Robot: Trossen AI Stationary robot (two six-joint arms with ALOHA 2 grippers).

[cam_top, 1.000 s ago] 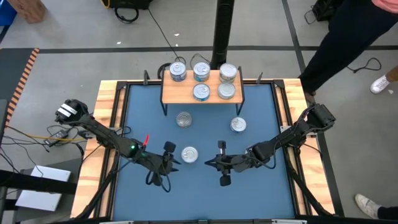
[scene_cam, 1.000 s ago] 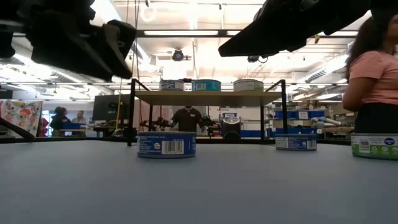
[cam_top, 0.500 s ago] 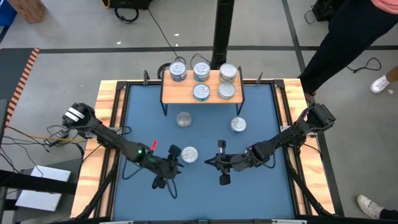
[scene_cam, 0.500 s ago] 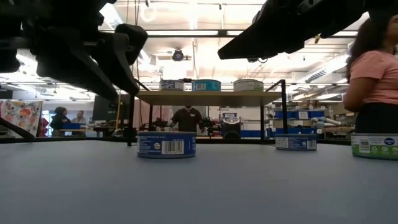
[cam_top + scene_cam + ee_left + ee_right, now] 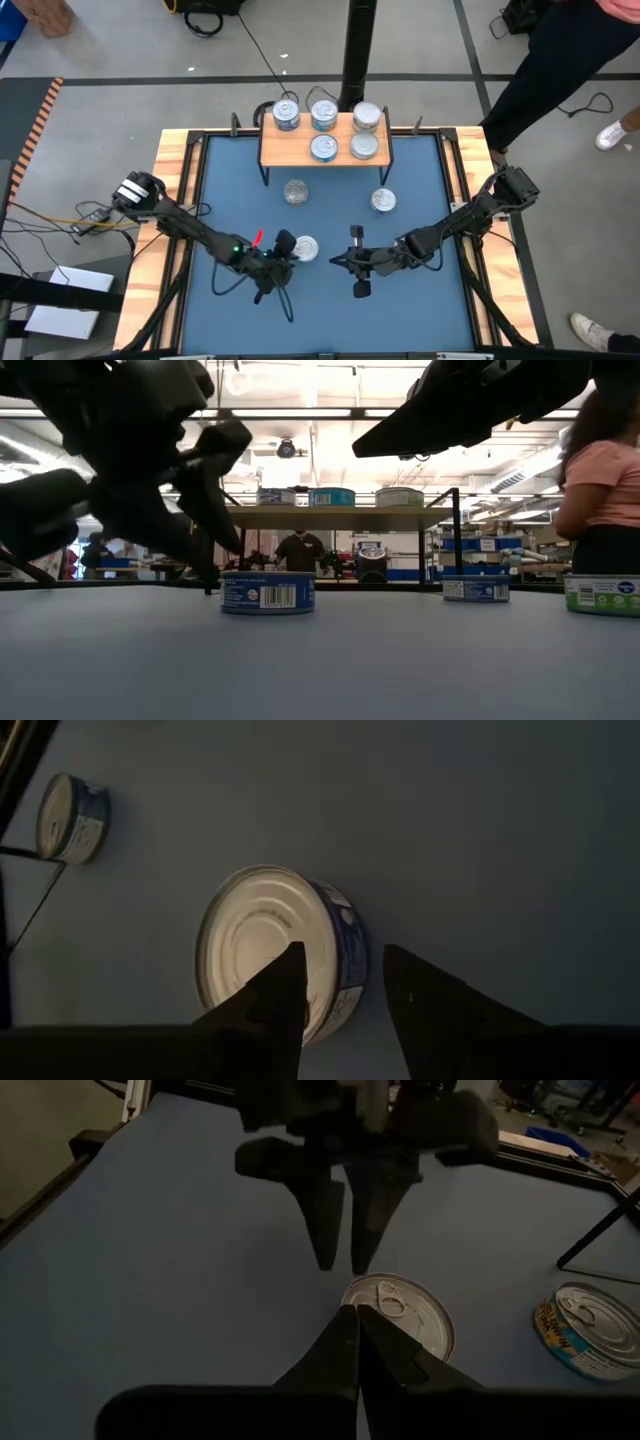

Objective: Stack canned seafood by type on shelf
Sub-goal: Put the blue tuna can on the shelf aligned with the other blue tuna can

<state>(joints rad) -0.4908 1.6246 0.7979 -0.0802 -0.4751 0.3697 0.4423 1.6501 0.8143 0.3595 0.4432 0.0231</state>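
From the high view I have the left gripper just beside the nearest tin on the blue mat of the bench, with the right gripper waiting on the tin's other side. Two more tins lie loose on the mat between that one and the shelf, which already carries five.

In the low view the nearest tin sits flat, its blue label and barcode facing me, and the left arm's fingers hang just over its edge, not touching as far as I can tell.

Through the left wrist view, my fingers stand partly open and empty, with the tin's rim roughly in line with the gap. I judge this tin rigid, fairly light and slick on its silver lid, so I would pinch across the side wall, not the top.

The right wrist view shows that arm's own fingers pressed shut on nothing, pointing at the tin.
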